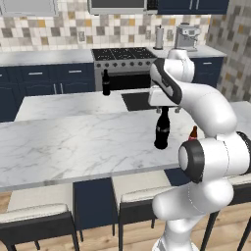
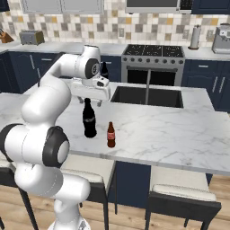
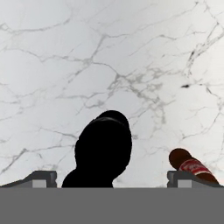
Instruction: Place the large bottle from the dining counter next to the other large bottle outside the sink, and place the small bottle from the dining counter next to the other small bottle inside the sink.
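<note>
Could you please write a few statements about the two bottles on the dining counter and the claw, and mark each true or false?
1. The large bottle stands upright on the dining counter. True.
2. The small bottle lies inside the sink. False: it stands on the dining counter beside the large bottle.
3. The claw is open above the large bottle. True.
4. The claw is shut on the small bottle. False: it holds nothing.
5. The other large bottle stands on the far counter near the sink. True.
</note>
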Tool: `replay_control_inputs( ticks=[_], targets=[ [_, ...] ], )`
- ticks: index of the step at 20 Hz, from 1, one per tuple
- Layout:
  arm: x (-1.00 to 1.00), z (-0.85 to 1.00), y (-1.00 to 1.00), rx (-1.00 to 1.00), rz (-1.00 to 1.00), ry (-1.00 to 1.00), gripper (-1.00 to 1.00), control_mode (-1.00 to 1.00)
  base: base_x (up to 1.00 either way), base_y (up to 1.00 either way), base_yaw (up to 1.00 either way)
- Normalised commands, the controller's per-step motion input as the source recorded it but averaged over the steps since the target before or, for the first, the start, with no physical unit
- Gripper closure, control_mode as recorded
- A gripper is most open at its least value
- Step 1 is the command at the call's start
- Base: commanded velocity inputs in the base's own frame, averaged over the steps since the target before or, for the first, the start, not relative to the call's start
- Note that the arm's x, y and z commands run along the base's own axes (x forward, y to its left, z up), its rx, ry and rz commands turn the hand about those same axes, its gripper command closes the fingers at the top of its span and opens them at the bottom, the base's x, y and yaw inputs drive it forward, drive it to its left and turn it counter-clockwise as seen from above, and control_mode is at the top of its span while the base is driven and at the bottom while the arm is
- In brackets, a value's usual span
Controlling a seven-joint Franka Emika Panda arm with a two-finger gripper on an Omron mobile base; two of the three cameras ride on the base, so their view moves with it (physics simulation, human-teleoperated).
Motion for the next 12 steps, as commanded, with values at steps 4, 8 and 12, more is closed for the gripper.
replay_control_inputs(
  ticks=[4, 8, 12],
  targets=[
    [0.00, 0.00, 0.00, 0.00, 0.00, 0.00, -1.00, -1.00, 0.00, 0.00, 0.00],
    [0.00, -0.03, 0.07, 0.00, 0.00, 0.00, -1.00, -1.00, 0.00, 0.00, 0.00],
    [0.00, -0.05, 0.18, 0.00, 0.00, 0.00, -1.00, -1.00, 0.00, 0.00, 0.00]
  ],
)
